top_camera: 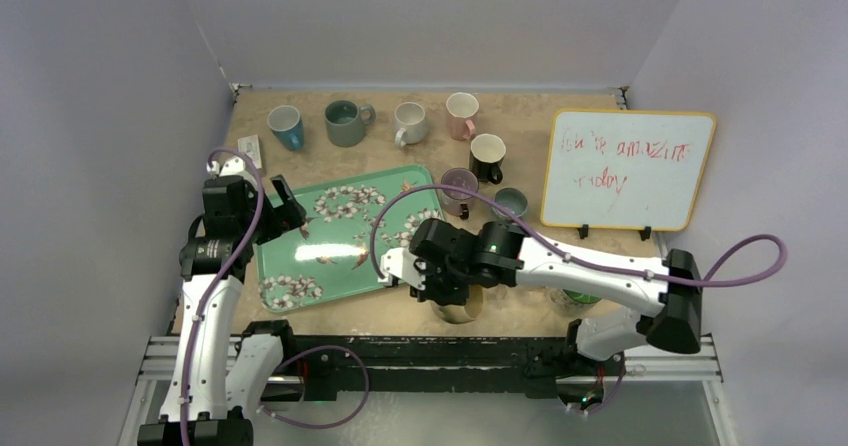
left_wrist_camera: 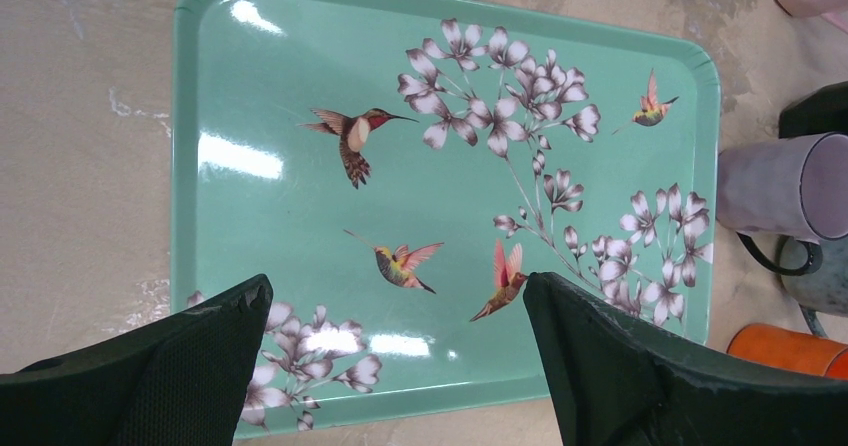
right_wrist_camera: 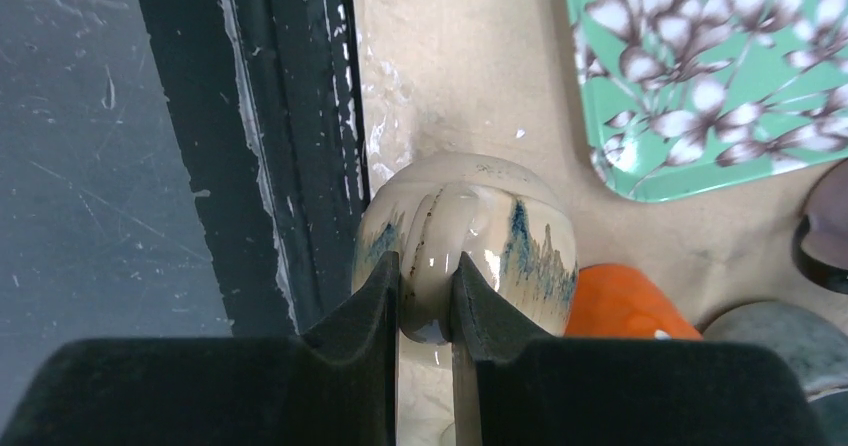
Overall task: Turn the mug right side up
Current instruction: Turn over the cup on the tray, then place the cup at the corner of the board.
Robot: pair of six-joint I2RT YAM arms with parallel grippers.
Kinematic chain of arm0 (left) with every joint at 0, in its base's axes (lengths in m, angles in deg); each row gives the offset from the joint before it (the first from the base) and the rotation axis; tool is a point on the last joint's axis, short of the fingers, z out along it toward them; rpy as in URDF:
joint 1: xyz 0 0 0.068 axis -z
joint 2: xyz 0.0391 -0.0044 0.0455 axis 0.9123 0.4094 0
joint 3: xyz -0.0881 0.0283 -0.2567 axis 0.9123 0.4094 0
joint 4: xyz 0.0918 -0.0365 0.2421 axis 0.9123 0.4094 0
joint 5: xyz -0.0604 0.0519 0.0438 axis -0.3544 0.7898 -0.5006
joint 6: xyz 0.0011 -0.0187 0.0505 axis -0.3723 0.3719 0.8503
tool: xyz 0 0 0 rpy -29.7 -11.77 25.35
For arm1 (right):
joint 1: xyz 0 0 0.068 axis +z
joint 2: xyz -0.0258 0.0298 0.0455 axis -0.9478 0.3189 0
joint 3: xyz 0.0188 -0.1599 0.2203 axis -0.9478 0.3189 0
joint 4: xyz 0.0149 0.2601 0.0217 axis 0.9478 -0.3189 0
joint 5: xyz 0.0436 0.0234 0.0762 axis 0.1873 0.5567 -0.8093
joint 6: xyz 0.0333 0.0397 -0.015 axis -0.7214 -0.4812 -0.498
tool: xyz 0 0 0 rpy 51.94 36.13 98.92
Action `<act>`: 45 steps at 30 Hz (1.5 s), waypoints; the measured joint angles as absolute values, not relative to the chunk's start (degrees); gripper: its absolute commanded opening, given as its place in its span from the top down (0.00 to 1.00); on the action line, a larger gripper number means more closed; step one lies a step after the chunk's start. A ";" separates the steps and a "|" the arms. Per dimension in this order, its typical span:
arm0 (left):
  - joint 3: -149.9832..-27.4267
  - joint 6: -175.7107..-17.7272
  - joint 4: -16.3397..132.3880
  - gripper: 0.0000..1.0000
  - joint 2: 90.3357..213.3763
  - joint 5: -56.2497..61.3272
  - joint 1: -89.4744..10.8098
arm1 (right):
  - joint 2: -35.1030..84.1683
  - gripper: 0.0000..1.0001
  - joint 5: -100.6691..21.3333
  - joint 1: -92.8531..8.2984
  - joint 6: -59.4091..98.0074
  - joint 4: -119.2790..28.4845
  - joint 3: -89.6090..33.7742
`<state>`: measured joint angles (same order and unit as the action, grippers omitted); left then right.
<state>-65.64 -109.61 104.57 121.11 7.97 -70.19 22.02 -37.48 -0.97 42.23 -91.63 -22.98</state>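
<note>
Tan tabletop, one tray, one cream mug in right fingers

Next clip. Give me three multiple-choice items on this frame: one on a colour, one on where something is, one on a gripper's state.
1. The tray is: A. orange B. green C. black
2. The cream mug is: A. on the tray B. at the near edge of the table, off the tray C. stacked inside another mug
3. The left gripper is: A. open above the tray B. shut on a mug C. shut on the tray's rim
Key: B, green with flowers and hummingbirds; B, the right wrist view shows it beside the black rail, the right gripper shut on its handle; A, its fingers stand wide apart over the tray.
</note>
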 measured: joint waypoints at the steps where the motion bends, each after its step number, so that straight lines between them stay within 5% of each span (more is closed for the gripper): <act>1: -65.64 -109.61 104.60 0.03 121.11 8.10 -70.19 | 23.55 1.00 -37.48 -0.97 41.93 -92.70 -23.59; 14: -65.64 -111.53 106.17 0.03 121.22 12.76 -70.19 | 36.70 1.00 -37.59 -0.97 40.38 -99.02 -27.46; 19: -65.64 -111.53 106.30 0.03 121.40 13.02 -70.19 | 39.92 0.83 -37.37 -0.95 39.52 -99.85 -30.06; 45: -65.64 -112.12 106.58 0.05 119.98 14.00 -70.19 | 48.20 0.67 -36.10 -0.86 39.30 -96.33 -33.49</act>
<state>-65.64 -112.12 106.58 119.98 14.00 -70.19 48.20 -36.10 -0.86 39.30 -96.33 -33.49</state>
